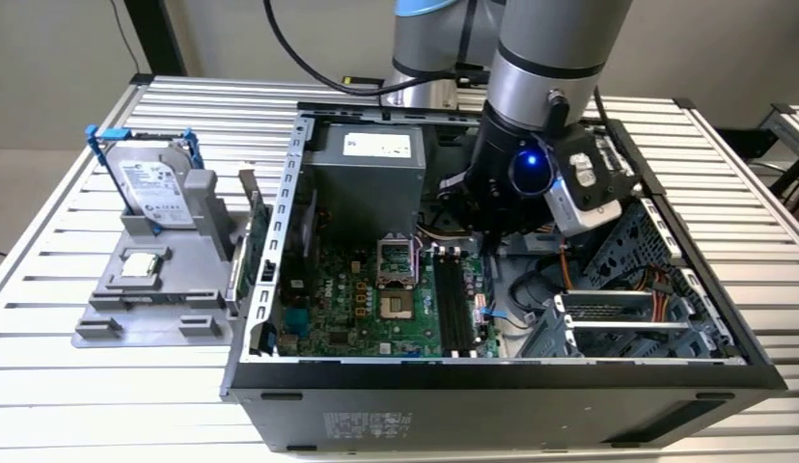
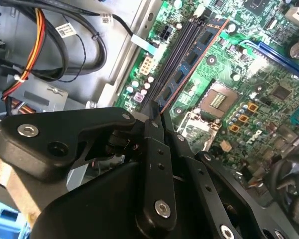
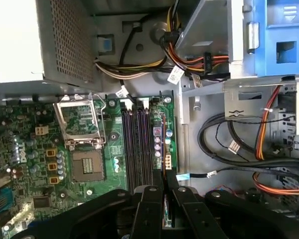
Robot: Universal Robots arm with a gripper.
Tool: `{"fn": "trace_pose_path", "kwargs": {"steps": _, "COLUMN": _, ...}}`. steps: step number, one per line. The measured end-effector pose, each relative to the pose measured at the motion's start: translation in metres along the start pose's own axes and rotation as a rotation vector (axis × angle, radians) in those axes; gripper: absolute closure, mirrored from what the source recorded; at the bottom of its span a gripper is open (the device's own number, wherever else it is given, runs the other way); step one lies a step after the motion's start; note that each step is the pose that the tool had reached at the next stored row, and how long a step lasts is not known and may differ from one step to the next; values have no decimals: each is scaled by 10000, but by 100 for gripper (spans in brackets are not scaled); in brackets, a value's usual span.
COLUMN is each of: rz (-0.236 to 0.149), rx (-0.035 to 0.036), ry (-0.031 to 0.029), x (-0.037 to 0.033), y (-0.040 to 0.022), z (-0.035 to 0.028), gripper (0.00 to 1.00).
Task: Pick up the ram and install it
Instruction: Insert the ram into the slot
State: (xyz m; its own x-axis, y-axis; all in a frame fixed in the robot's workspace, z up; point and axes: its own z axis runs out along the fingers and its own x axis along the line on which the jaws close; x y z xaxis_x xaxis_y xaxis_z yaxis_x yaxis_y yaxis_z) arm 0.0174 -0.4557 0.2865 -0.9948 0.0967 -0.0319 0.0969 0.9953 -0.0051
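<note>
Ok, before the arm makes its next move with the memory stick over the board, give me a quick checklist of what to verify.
1. Grip: the tool is shut on the memory stick. Ok.
2. Alignment: in the second wrist view the stick runs along the black slots. Ok.
3. Which slot the stick is over: cannot tell.
4. Slots free of other sticks: they look empty in the first wrist view. Ok.
5. Cables: they lie beside the board, apart from the slots. Ok.
6. Slot end latches open: cannot tell.
</note>
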Motion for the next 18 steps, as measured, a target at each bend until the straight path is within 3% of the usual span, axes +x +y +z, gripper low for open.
{"fn": "trace_pose_path", "kwargs": {"steps": 9, "rz": 28, "rx": 1, "ry": 0, "x": 11, "y": 28, "z": 163, "gripper": 100}}
{"fn": "trace_pose_path", "kwargs": {"steps": 18, "rz": -206, "rx": -6, "ry": -1, "x": 26, "y": 44, "z": 326, "gripper": 100}}
